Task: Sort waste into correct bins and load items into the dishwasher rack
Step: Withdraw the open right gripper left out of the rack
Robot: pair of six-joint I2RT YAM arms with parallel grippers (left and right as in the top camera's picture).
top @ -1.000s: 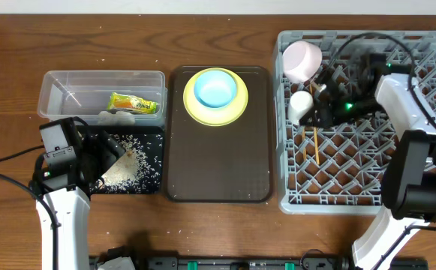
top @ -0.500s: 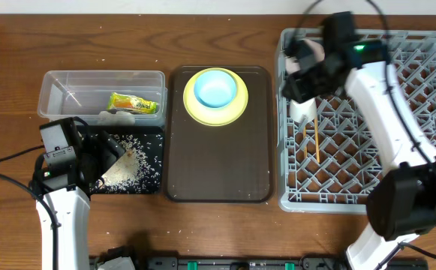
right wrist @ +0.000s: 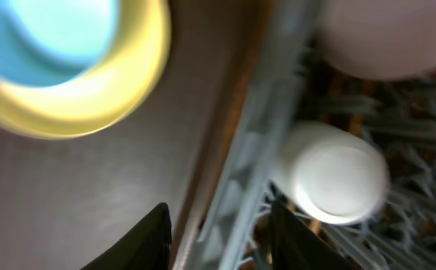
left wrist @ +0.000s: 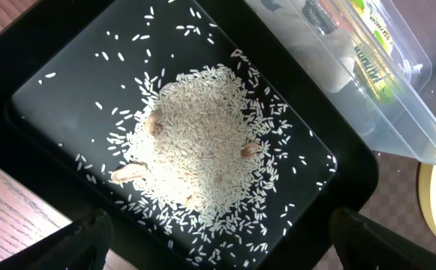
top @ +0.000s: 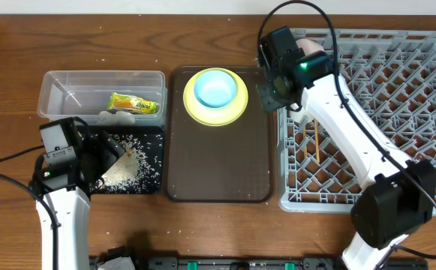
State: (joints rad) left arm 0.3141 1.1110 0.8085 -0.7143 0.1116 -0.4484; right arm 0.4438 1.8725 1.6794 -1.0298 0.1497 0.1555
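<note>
My left gripper [top: 106,159] hangs open and empty over the black tray [top: 151,139]; its fingers [left wrist: 229,247] frame the pile of rice [left wrist: 195,150]. The snack wrapper [top: 133,103] and white tissue [top: 117,116] lie in the clear tub [top: 67,82]. The light blue bowl [top: 216,88] sits on the yellow plate [top: 202,112]. My right gripper [top: 272,84] is open and empty, its fingers [right wrist: 221,240] straddling the left wall of the grey rack [top: 383,112]. The white cup [right wrist: 338,176] and pinkish bowl [right wrist: 383,37] stand in the rack. The chopsticks [top: 317,142] lie in it.
The plate and bowl rest at the far end of the dark brown serving tray [top: 218,165], between the bins and the rack. The rack's left wall [right wrist: 270,150] runs between my right fingers. Cables trail over the rack's back edge.
My right arm has swung left from over the cup and pinkish bowl to the rack's left wall beside the serving tray. The left arm has not moved.
</note>
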